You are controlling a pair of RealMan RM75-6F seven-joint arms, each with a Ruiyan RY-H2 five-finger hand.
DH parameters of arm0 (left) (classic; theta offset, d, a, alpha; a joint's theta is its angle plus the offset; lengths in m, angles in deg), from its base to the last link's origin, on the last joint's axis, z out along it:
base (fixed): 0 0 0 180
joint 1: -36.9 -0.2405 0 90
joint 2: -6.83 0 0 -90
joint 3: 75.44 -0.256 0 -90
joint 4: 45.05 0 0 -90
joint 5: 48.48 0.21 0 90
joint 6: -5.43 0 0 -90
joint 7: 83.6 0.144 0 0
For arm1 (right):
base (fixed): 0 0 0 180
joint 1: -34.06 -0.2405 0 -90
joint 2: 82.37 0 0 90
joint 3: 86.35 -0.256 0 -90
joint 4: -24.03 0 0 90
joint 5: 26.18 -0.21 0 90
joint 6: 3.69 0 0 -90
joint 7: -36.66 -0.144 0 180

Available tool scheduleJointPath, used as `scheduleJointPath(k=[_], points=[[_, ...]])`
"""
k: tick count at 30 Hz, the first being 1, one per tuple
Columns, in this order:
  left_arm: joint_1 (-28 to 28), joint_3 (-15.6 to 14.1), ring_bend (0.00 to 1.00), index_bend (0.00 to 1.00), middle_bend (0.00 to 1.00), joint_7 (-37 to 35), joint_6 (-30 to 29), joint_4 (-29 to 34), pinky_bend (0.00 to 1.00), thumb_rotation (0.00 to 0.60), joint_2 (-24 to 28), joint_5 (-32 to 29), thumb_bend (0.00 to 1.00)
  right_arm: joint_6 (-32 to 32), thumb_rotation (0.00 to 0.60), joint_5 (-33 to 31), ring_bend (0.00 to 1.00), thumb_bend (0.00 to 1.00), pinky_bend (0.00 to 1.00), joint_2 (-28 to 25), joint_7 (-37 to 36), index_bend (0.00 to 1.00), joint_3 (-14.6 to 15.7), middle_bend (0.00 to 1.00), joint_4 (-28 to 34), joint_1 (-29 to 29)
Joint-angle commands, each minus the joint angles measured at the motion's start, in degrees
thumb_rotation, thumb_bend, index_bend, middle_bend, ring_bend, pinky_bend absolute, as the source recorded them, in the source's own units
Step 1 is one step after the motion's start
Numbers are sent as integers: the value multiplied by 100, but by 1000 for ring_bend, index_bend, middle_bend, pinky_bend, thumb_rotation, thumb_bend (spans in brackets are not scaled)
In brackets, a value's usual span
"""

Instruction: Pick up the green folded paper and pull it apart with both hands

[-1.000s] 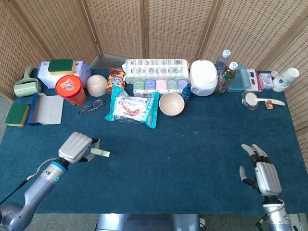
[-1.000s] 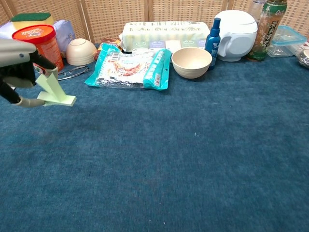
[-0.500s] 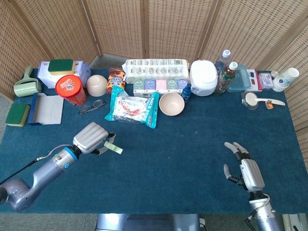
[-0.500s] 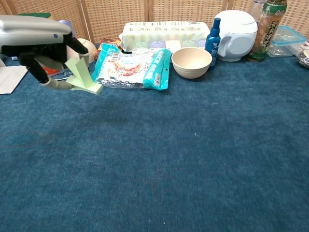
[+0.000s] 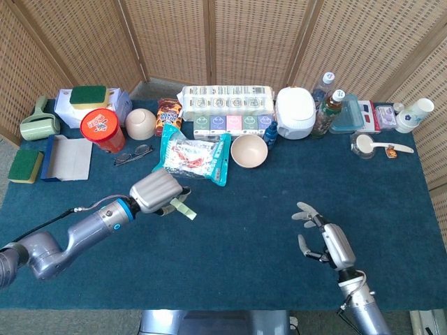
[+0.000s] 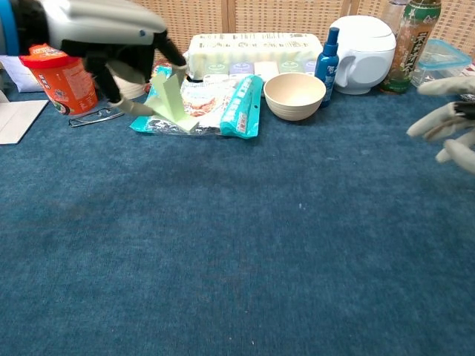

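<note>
Carrying the green folded paper pinched, the left hand has swung toward three o'clock while the right hand, fingers apart and empty, closes in toward nine o'clock, so the two-handed pull looks near.

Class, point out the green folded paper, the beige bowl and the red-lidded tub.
green folded paper (image 6: 171, 100), chest view, upright flap.
beige bowl (image 5: 249, 151), head view, inner hollow.
red-lidded tub (image 5: 102, 126), head view, lid centre.

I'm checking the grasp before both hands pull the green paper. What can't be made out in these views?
- Left hand, head view: its back hides the fingers on the green folded paper.
- Chest view: motion blur smears that grip; the paper shows.
- Right hand, chest view: cut by the frame edge, blurred.
</note>
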Motion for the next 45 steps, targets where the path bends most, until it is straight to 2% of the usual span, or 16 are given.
scheduleJointPath(k=[1, 3, 7, 8, 11, 16, 24, 28, 32, 40, 45], points=[[173, 54, 1000, 649, 1000, -82, 146, -31, 1000, 600, -11, -8, 390, -145, 600, -21, 449, 531, 522, 189, -266, 155, -115, 484, -124, -206], [267, 57, 1000, 649, 1000, -99, 204, -32, 1000, 600, -2, -17, 390, -148, 600, -4, 573, 531, 621, 243, -315, 163, -148, 574, -140, -275], [410, 54, 1000, 649, 1000, -115, 265, -17, 1000, 600, 15, -46, 391, -184, 600, -9, 858, 510, 822, 323, -423, 207, -209, 835, -169, -411], [438, 53, 1000, 649, 1000, -126, 288, -15, 1000, 600, 22, -66, 391, -205, 600, -10, 906, 485, 866, 330, -443, 222, -217, 890, -185, -443], [542, 60, 1000, 649, 1000, -125, 358, -16, 1000, 600, 80, -101, 390, -205, 600, -16, 977, 429, 939, 398, -424, 247, -244, 971, -262, -517], [686, 63, 1000, 650, 1000, -169, 466, -10, 1000, 600, 140, -187, 390, -161, 600, -15, 1000, 420, 996, 517, -576, 318, -280, 1000, -312, -608], [840, 0, 1000, 650, 1000, -113, 527, -48, 1000, 600, 31, -261, 390, -157, 600, -124, 1000, 419, 1000, 756, -366, 398, -354, 1000, -324, -740], [893, -38, 1000, 649, 1000, -80, 542, -82, 1000, 600, -69, -321, 391, -185, 600, -206, 1000, 402, 1000, 883, -200, 381, -384, 1000, -339, -802], [976, -86, 1000, 650, 1000, 1, 583, -94, 1000, 600, -215, -373, 390, -370, 600, -316, 1000, 353, 1000, 960, -288, 320, -428, 1000, -295, -938], [1065, -145, 1000, 650, 1000, 152, 576, -68, 1000, 600, -306, -485, 390, -637, 600, -422, 1000, 350, 1000, 869, -532, 245, -424, 1000, -281, -1102], [1116, -159, 1000, 650, 1000, 235, 562, -102, 1000, 600, -368, -566, 390, -711, 600, -397, 1000, 350, 1000, 827, -637, 245, -385, 1000, -258, -1170]])
